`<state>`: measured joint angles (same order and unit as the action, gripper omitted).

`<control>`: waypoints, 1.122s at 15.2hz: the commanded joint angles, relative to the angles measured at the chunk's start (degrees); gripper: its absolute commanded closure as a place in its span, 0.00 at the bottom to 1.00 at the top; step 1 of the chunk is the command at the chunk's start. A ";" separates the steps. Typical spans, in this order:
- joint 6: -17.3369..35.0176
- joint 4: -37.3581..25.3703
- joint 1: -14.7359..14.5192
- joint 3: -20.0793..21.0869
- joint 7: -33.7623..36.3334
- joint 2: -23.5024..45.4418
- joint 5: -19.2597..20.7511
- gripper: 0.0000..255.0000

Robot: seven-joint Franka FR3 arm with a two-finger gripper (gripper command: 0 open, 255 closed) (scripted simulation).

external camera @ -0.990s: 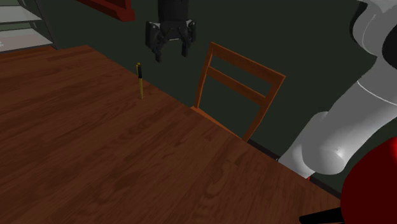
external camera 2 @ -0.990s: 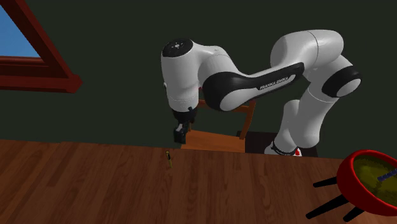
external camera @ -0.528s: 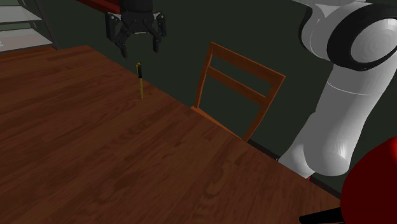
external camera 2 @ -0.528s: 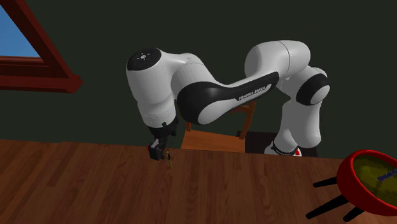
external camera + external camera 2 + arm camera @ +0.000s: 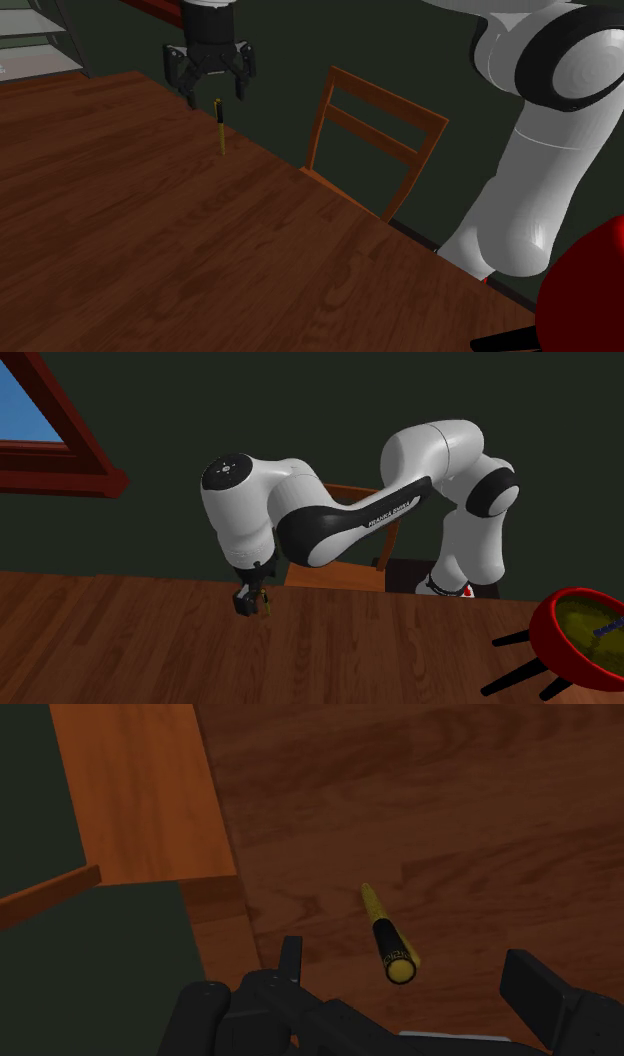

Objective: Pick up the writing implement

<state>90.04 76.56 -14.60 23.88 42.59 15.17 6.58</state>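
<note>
Yellow pen (image 5: 388, 936), black band near top, upright.

Franka arm (image 5: 440, 452): smooth, rounded white shells joined by dark joint sections, one bearing white lettering along its length; a round black cap with small light dots tops the wrist housing. The gripper (image 5: 214, 90): all black, two-fingered.

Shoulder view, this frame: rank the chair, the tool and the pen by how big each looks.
Largest: wooden chair, by far.
Middle: tool, open just above the pen.
Smallest: that pen, a thin yellow-and-black stick standing on the table.
All sit at similar distance, so the order seems safe.
</note>
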 commanded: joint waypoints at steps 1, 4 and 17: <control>0.78 0.97 0.12 -0.02 -0.04 -0.24 -0.09 0.00; 0.87 1.19 0.16 -0.01 -0.04 -0.39 -0.15 1.00; -4.77 -6.31 -0.82 0.11 0.15 1.60 0.68 1.00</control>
<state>86.44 71.87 -15.13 23.94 42.60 16.26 7.05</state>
